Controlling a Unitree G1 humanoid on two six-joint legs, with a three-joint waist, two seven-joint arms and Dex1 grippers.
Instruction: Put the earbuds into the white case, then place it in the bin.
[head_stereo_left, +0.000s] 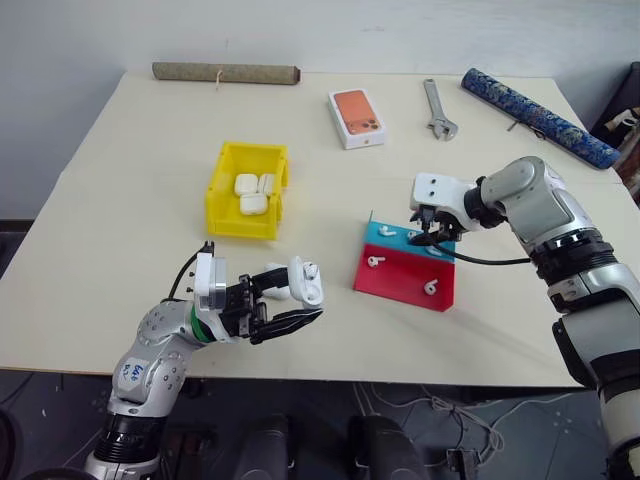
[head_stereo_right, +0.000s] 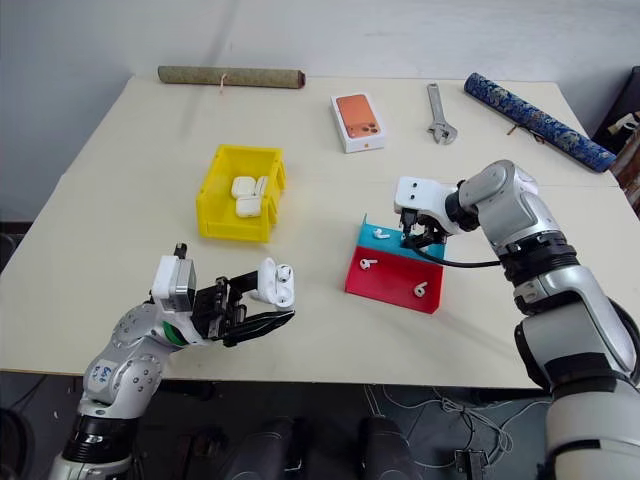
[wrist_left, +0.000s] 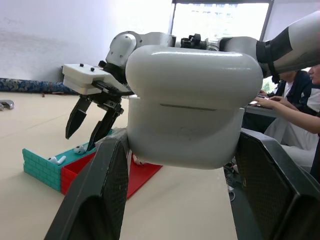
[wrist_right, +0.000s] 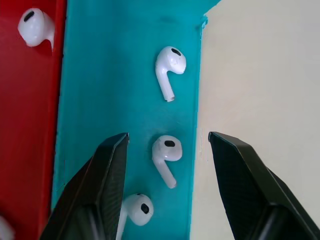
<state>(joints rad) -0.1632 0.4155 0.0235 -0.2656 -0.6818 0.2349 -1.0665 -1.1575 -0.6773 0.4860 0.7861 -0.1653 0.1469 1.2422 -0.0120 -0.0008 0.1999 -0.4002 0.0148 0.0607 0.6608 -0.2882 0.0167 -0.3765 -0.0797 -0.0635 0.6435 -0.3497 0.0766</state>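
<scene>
My left gripper (head_stereo_left: 290, 298) is shut on a white case (head_stereo_left: 305, 283), held above the table's near edge; its lid looks flipped open. The case's rounded back (wrist_left: 190, 100) sits between the two fingers. My right gripper (head_stereo_left: 430, 232) hangs open, pointing down over the teal step of the red-and-blue tray (head_stereo_left: 400, 280). One earbud (wrist_right: 167, 150) lies between its fingers (wrist_right: 107, 175), untouched, with others (wrist_right: 170, 62) (wrist_right: 137, 207) beside it. More earbuds (head_stereo_left: 375, 261) (head_stereo_left: 430, 287) lie on the red step. The yellow bin (head_stereo_left: 225, 205) stands left of the tray and holds white cases (head_stereo_left: 250, 195).
At the back of the table lie a white phone box with an orange top (head_stereo_left: 355, 117), a wrench (head_stereo_left: 437, 110), a brown roll (head_stereo_left: 226, 72) and a blue patterned roll (head_stereo_left: 537, 115). A person (wrist_left: 290, 100) sits beyond the table in the left wrist view.
</scene>
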